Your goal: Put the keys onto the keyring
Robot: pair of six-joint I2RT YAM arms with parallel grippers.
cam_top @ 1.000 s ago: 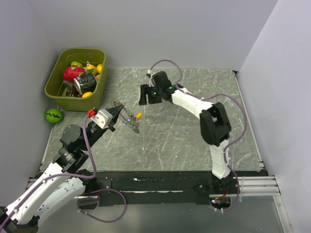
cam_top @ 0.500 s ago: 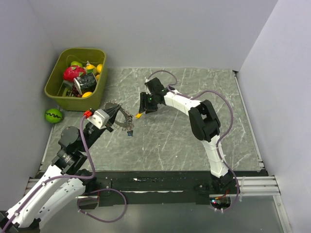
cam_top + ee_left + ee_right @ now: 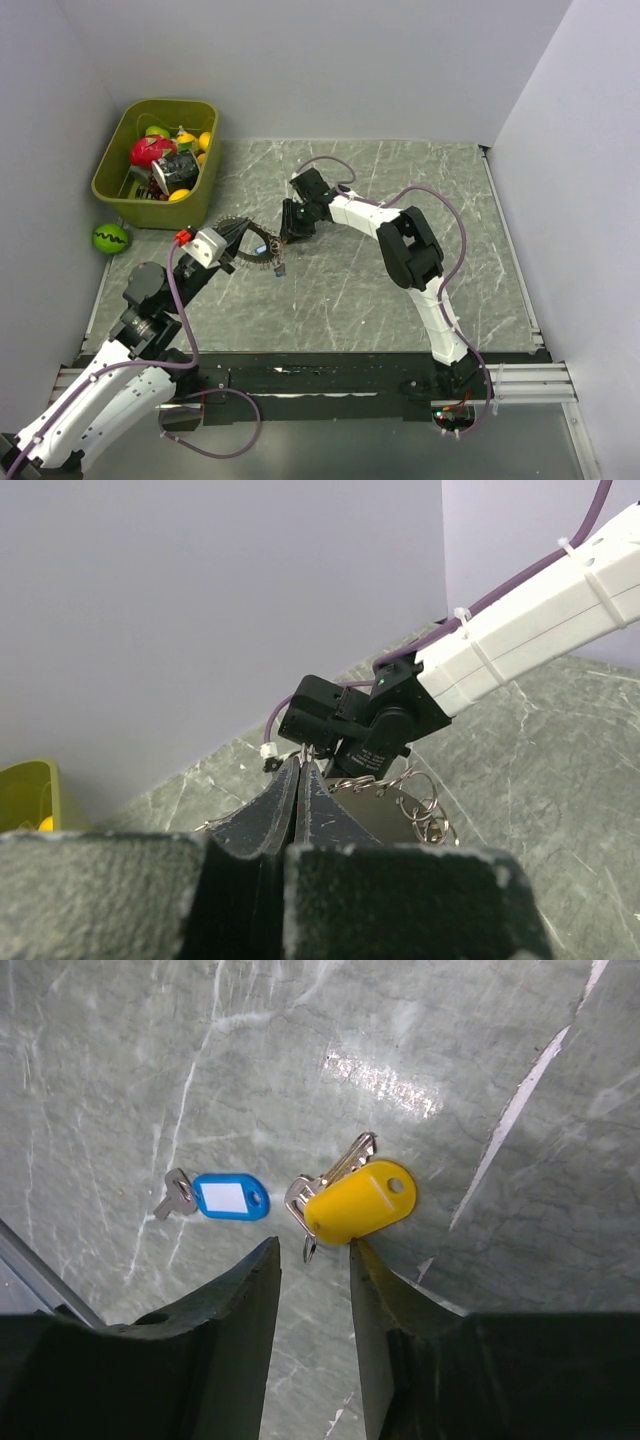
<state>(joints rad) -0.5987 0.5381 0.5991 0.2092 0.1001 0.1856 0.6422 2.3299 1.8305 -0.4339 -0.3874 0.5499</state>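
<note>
Nearest the bases, toward 8 o'clock on the table (image 3: 340, 300): left gripper (image 3: 298, 772), fingers pressed tight together on the keyring (image 3: 372, 784). Cannot tell whether the band hangs clear of the stone. Looks like a stiff, flat, dark round band with many thin metal rings threaded along its edge, at 3 o'clock of the fingertips. Likely to hold its round shape, with only the small rings and tag free to swing. Best kept pinched on the band, with the rings left free.

Just beyond, flat on the table: the keys. Blue-tagged key (image 3: 230, 1197) at 9 o'clock of the yellow-tagged key (image 3: 360, 1200), near but apart. Small bright metal blades and glossy rounded plastic tags, each with an eyelet. Probably very light, and slick on the polished marble-patterned top, so apt to skid or spin under a fingertip. Better taken across the tag's edges than by the thin blade.

Right over the yellow tag: right gripper (image 3: 312, 1260), matte black fingers (image 3: 235, 1310) narrowly parted and holding nothing, with the tag at 12 o'clock of the gap.

Farthest, at 10 o'clock: olive plastic bin (image 3: 115, 185) of toys, well apart.
</note>
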